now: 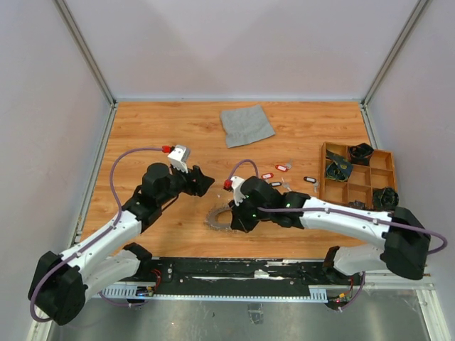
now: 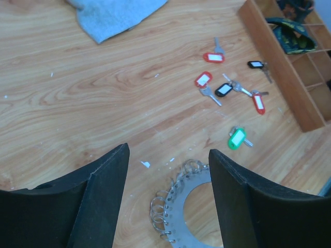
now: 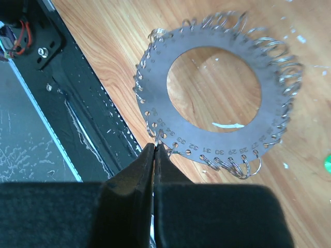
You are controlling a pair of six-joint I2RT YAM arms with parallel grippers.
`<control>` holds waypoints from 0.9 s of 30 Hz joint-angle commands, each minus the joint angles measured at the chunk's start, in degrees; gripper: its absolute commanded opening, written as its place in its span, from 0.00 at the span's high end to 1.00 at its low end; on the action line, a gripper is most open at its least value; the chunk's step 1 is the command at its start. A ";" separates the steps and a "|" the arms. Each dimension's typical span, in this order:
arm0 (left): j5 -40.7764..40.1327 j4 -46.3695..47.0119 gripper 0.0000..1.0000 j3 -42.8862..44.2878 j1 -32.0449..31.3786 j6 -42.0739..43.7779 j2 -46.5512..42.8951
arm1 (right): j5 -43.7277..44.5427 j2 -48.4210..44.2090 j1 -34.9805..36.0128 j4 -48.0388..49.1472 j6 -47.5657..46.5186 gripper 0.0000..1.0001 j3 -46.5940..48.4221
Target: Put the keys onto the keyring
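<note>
The keyring (image 3: 155, 77), a flat silvery disc with a wide hole and small wire loops round its rim, is held up over the wooden table near the front edge. My right gripper (image 3: 155, 147) is shut, pinching one wire loop on the disc's near rim. From above, the right gripper (image 1: 229, 222) sits at the keyring (image 1: 213, 217). My left gripper (image 2: 168, 155) hangs open above the keyring (image 2: 186, 206), touching nothing. Several keys lie loose beyond it: a green-tagged one (image 2: 237, 138), a red-tagged one (image 2: 203, 79) and a black-tagged one (image 2: 224, 89).
A grey cloth (image 1: 247, 124) lies at the back of the table. A wooden tray (image 1: 357, 174) with black parts stands at the right, close to the keys (image 1: 282, 168). The black base rail (image 3: 77, 103) runs just beside the keyring.
</note>
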 commanded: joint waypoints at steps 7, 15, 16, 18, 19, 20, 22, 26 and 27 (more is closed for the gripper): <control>10.37 -2.34 0.32 7.30 -2.25 3.37 -7.31 | 7.45 -18.83 -1.22 1.75 -15.31 0.99 -1.74; 15.22 -6.39 0.33 17.52 -3.85 6.05 -10.12 | 9.15 -30.58 -1.20 7.90 -30.27 0.99 -2.57; 15.74 -6.56 0.33 18.72 -3.80 5.99 -10.20 | 8.88 -31.40 -1.12 8.10 -32.36 0.99 -2.10; 16.82 -6.93 0.34 20.92 -3.88 6.21 -9.96 | 8.16 -33.15 -1.09 8.91 -37.32 0.98 -1.53; 17.50 -7.16 0.35 21.93 -3.88 6.45 -9.92 | 7.60 -34.09 -1.11 10.00 -41.64 0.97 -1.77; 18.25 -7.35 0.36 22.91 -3.88 6.56 -9.73 | 6.97 -35.12 -1.09 11.46 -44.94 0.96 -2.36; 19.39 -7.52 0.37 24.37 -3.88 6.90 -9.61 | 5.40 -36.86 -1.11 14.78 -51.43 0.96 -3.56; 20.10 -9.60 0.37 27.56 -4.48 8.61 -8.90 | 2.74 -37.47 -1.12 22.84 -57.98 1.00 -4.38; 19.77 -10.58 0.37 28.45 -4.80 9.38 -8.54 | 2.07 -37.08 -1.11 24.80 -57.69 1.00 -4.14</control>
